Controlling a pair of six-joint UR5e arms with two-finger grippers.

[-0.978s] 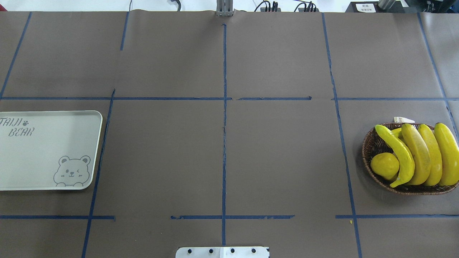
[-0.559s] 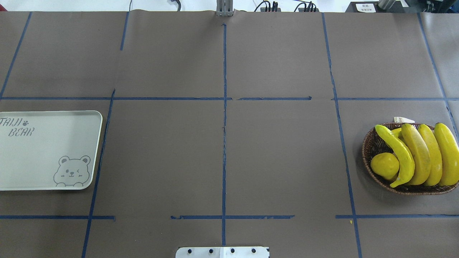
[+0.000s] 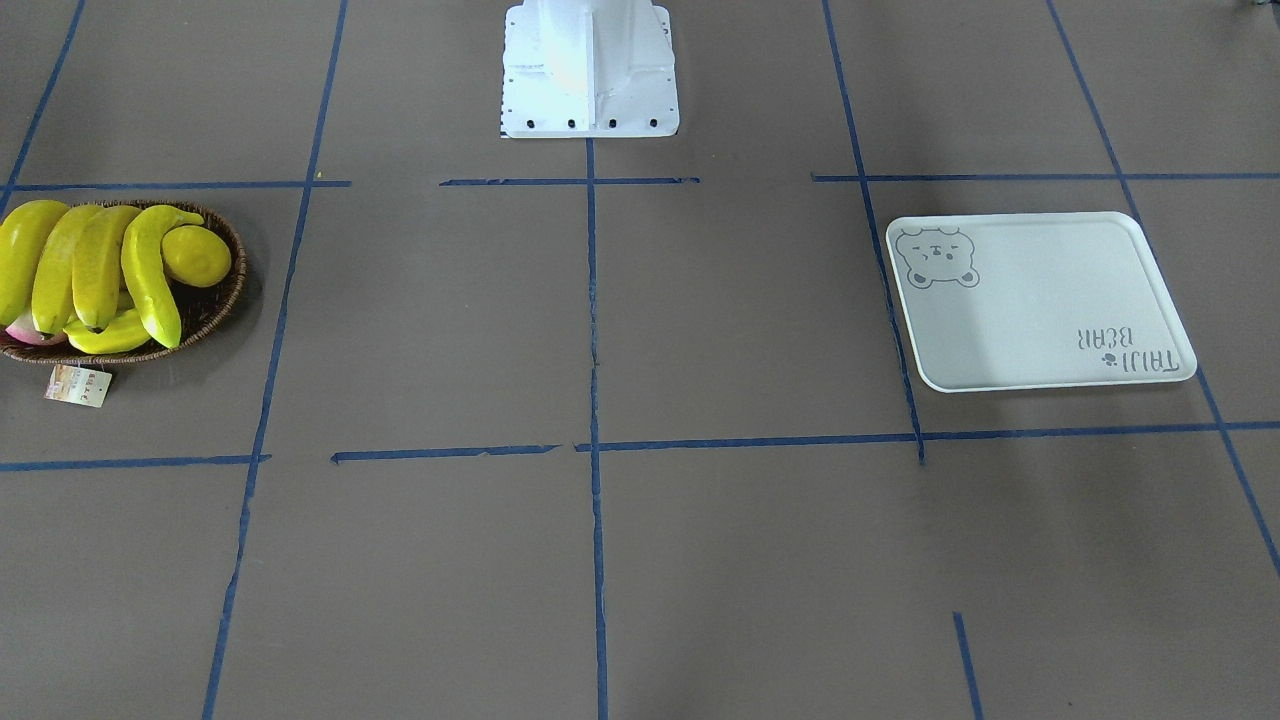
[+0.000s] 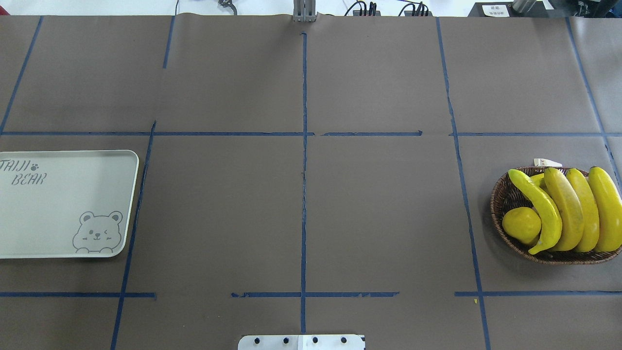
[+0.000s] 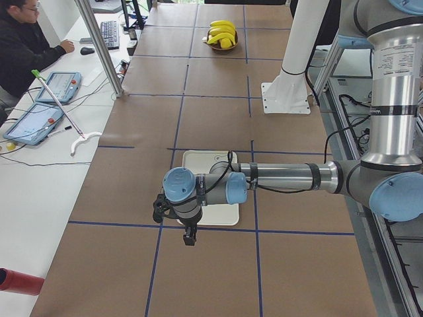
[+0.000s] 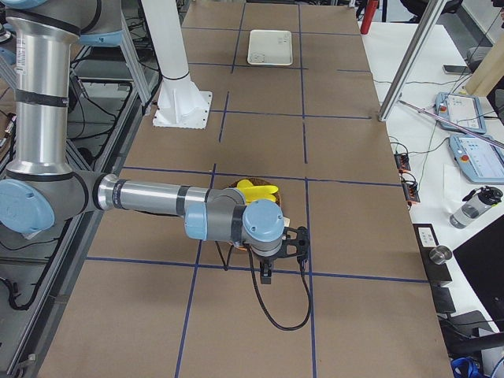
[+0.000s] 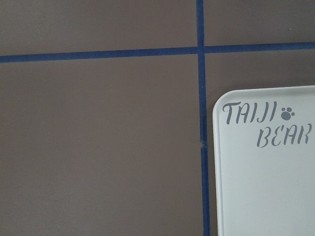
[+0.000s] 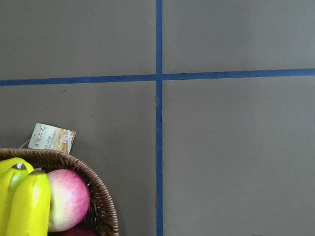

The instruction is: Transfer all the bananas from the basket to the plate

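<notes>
— Bananas [image 4: 564, 209], the four long curved glossy yellow ones: where do they lie against the jaws?
— In the shallow dark-brown wicker basket [image 4: 498, 204] at the desk's [image 4: 379, 204] right end, beside a round yellow lemon [image 4: 521, 224]. The right arm [image 6: 150, 197] hangs its jaws by that basket's tagged rim. The left arm [image 5: 284, 177] hangs over the off-white rectangular bear plate [image 4: 58, 209], well apart.
— Spread or pressed together?
— Cannot tell, either pair.
— Long axes?
— Side by side, running from the robot's side to the far side.
</notes>
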